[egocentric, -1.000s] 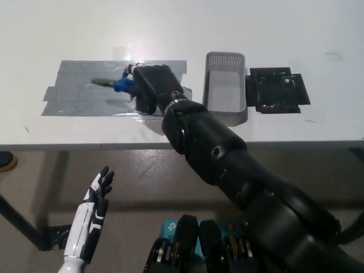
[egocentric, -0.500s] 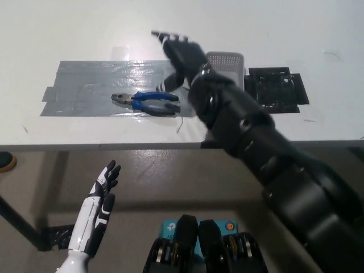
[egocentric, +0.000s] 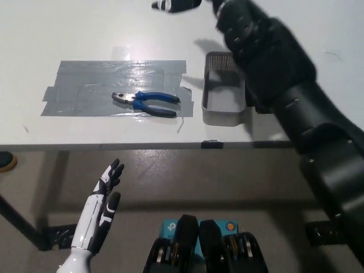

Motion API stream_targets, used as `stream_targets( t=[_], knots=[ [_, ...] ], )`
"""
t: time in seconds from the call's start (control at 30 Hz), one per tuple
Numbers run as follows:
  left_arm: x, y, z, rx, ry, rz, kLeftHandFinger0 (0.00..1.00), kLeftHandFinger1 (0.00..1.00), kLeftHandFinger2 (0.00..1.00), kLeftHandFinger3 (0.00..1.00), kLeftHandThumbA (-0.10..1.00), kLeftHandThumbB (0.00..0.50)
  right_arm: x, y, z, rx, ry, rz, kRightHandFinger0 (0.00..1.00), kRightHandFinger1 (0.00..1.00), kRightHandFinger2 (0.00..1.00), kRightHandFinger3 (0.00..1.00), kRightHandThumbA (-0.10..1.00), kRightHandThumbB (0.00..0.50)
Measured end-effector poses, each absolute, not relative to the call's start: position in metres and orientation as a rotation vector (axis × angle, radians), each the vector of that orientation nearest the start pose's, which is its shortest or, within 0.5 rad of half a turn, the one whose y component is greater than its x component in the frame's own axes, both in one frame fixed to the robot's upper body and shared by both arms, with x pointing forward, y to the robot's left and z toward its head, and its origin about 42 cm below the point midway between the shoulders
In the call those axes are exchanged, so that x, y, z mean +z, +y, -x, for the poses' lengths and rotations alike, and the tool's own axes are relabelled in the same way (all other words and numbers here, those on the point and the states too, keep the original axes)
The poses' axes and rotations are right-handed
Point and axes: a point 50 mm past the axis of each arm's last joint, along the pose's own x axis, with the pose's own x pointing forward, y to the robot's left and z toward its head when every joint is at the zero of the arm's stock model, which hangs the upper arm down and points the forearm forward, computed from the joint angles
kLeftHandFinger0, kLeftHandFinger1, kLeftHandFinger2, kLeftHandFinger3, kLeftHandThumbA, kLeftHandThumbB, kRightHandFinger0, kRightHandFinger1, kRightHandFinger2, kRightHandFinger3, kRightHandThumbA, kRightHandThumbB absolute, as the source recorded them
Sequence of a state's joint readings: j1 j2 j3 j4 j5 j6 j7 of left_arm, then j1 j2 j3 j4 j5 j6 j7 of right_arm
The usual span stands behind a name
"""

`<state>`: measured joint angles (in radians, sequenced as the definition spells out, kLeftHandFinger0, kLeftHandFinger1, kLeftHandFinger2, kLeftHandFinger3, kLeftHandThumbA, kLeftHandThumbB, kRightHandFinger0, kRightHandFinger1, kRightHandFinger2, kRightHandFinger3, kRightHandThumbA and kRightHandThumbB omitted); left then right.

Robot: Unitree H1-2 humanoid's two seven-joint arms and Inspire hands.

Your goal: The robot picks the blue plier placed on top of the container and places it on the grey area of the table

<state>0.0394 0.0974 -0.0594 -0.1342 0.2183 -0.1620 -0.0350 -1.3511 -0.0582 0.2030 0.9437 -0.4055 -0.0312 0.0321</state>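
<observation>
- I am seeing the blue-handled steel plier [egocentric: 147, 102] lying on the grey tape patch [egocentric: 85, 85].
- My black right hand [egocentric: 176, 5] is hovering at the top edge; its grasp I cannot tell.
- My white left hand [egocentric: 102, 199] is resting low, fingers spread, holding nothing.

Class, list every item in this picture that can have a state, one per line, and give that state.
blue plier: lying flat on the grey area, jaws closed, not held.
grey area: taped flat to the table, holding the plier.
container: upright, open on top, nothing visible inside.
right hand: raised at the top edge, holding nothing.
left hand: resting below the table edge, open.
</observation>
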Motion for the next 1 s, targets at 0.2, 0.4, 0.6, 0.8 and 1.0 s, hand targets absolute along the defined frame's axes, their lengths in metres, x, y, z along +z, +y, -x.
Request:
stream_targets(
  t=[0.2, 0.4, 0.6, 0.8, 1.0],
  knots=[
    [0.13, 0.22, -0.268, -0.104, -0.245, -0.308, 1.0, 1.0, 1.0, 1.0, 1.0, 0.093, 0.427, -0.098, -0.549, 0.255, -0.547, 0.698, 1.0, 1.0, 1.0, 1.0, 1.0, 0.42],
    [0.127, 0.222, -0.27, -0.101, -0.232, -0.309, 1.0, 1.0, 1.0, 1.0, 1.0, 0.064, 0.371, -0.138, -0.522, 0.229, -0.513, 0.633, 1.0, 1.0, 1.0, 1.0, 1.0, 0.36],
    [0.125, 0.222, -0.277, -0.1, -0.222, -0.31, 1.0, 1.0, 1.0, 1.0, 1.0, 0.037, 0.307, -0.181, -0.481, 0.192, -0.437, 0.561, 1.0, 1.0, 1.0, 1.0, 1.0, 0.404],
    [0.123, 0.223, -0.282, -0.099, -0.212, -0.31, 1.0, 1.0, 1.0, 1.0, 1.0, 0.02, 0.254, -0.216, -0.426, 0.159, -0.365, 0.485, 1.0, 1.0, 1.0, 1.0, 1.0, 0.377],
    [0.121, 0.223, -0.286, -0.098, -0.208, -0.31, 1.0, 1.0, 1.0, 1.0, 1.0, 0.009, 0.224, -0.232, -0.361, 0.154, -0.348, 0.404, 1.0, 1.0, 1.0, 1.0, 1.0, 0.359]
  ],
)
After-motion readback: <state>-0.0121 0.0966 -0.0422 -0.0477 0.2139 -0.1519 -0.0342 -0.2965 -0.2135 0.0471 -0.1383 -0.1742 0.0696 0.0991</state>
